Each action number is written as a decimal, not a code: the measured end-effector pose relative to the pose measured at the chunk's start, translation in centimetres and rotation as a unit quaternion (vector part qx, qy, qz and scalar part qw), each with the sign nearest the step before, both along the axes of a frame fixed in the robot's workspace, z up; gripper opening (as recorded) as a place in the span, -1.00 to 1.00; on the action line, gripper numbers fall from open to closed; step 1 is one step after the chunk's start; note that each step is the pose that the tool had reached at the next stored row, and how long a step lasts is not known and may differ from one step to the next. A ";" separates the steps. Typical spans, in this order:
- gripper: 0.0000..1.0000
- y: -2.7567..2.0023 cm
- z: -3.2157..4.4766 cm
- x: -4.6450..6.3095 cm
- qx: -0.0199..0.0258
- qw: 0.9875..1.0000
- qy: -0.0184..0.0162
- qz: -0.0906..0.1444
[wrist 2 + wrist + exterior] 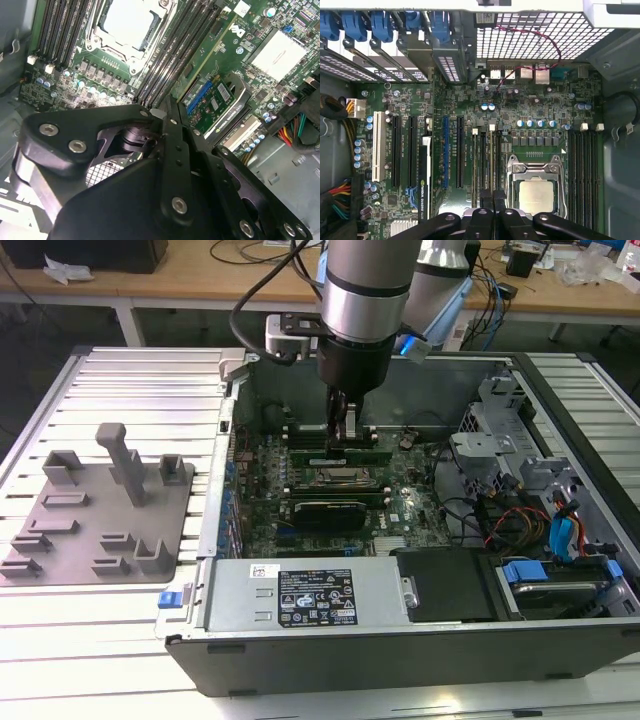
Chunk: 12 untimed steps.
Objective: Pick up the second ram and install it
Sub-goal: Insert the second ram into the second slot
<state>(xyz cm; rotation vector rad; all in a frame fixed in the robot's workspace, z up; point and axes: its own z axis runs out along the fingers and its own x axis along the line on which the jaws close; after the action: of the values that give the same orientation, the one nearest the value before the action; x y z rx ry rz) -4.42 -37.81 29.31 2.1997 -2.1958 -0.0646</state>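
Second ram [372,455] held upright above motherboard [405,512] slots just beside CPU socket [338,478], inside open computer case [400,620] on counter [120,380], gripper [346,440] pinched nearly closed on its top edge, grey fixture tray [100,510] well apart at exterior view's left.

arm [365,290] is cut off by the exterior view's top edge, and the case [400,655] is clipped at that view's right edge. The gripper [345,438] tip blends into the dark slots, so can't see well how it grips the second ram [312,454]. In the second wrist view the gripper [170,107] body hides much of the motherboard [70,85].
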 end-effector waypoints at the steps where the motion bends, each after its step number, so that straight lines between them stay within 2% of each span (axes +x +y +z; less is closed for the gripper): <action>1: -0.82 0.00 0.00 0.0 0.000 1.000 0.000 0.000; 7: -0.82 0.00 -0.23 0.0 0.000 1.000 0.000 0.000; 12: -0.82 0.00 -0.89 0.0 0.000 1.000 -0.001 0.000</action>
<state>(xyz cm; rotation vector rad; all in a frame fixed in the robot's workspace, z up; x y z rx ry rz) -4.43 -37.82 28.42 2.2008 -2.1968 -0.0620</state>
